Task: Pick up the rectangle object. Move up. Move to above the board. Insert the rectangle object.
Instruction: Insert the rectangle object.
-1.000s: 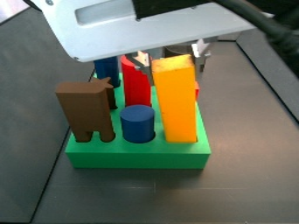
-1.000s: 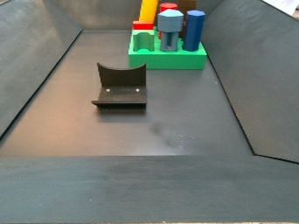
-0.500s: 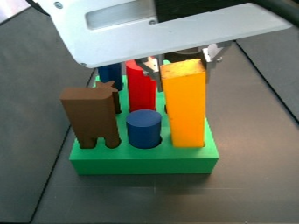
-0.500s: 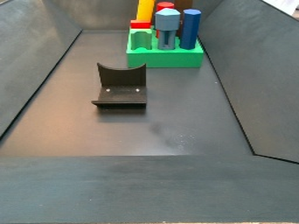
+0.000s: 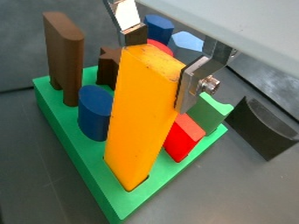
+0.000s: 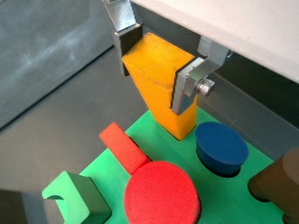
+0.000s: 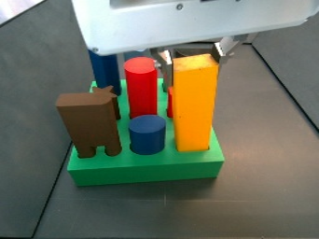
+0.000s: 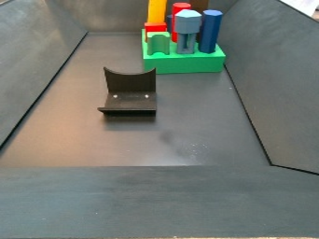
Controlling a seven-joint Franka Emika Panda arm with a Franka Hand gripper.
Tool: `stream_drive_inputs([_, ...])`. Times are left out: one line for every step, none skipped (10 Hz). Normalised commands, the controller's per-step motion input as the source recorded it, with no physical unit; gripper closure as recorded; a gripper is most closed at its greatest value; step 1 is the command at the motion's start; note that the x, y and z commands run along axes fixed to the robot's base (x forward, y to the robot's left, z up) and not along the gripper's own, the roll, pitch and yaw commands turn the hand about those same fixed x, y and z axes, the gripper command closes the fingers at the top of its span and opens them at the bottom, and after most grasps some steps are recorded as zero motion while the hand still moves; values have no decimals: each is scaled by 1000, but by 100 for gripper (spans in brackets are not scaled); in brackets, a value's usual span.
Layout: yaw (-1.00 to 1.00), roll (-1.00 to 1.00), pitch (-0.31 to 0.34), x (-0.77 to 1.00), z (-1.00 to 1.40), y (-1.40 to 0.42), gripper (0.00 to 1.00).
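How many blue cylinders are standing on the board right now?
1. A short blue cylinder stands at the front of the board, between the brown block and the rectangle object that the gripper flanks; a tall blue hexagonal prism stands behind. Others may be hidden.

The hand (image 5: 162,54) is cut off above its fingers in both wrist views, and its white housing hides the board's (image 7: 149,168) far edge in a side view. The rectangle object's (image 7: 193,103) foot sits out of sight inside the board. In a side view, the rectangle object (image 8: 156,11) runs off the frame's top edge, and the blocks beside it are small but distinct.
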Motion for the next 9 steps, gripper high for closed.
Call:
stream_drive_inputs([6, 157, 484, 623, -123, -186, 100])
stream_drive_inputs([-54, -37, 0, 14, 0, 60, 100])
stream_drive_inputs([0, 0, 0, 23, 0, 0, 100])
stream_drive_inputs([-34, 153, 31, 469, -471, -460, 100])
stream_drive_inputs([-31, 199, 153, 680, -703, -443, 100])
stream_drive_inputs([-14, 194, 124, 717, -740, -431, 100])
stream_drive_inputs([-11, 170, 116, 666, -791, -311, 100])
stream_drive_inputs([0, -11, -24, 0, 0, 0, 100])
stream_drive_inputs([0, 0, 0, 0, 0, 0, 100])
